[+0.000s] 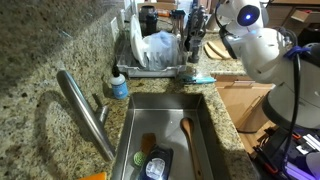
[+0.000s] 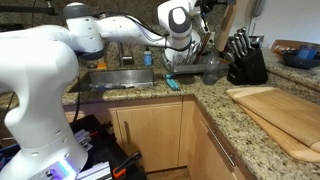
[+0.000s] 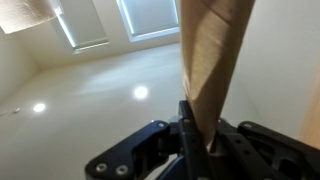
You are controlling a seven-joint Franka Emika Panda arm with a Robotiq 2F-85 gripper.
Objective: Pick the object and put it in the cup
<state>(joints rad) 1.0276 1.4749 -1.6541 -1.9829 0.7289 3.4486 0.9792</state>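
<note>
In the wrist view my gripper (image 3: 200, 138) is shut on a pale wooden utensil (image 3: 212, 60) that sticks up between the fingers, with the ceiling behind it. In the second exterior view the gripper (image 1: 196, 30) (image 2: 190, 48) is over the dish rack (image 1: 150, 66) beside the sink. A dark cup (image 1: 148, 17) stands at the back of the rack. From outside, the held utensil is hard to make out among the rack's contents.
The steel sink (image 1: 130, 125) holds a wooden spoon (image 1: 186, 135) and some dishes. A faucet (image 1: 85, 110) and a blue soap bottle (image 1: 119, 86) stand beside it. A knife block (image 2: 245, 60) and a wooden cutting board (image 2: 285, 115) are on the granite counter.
</note>
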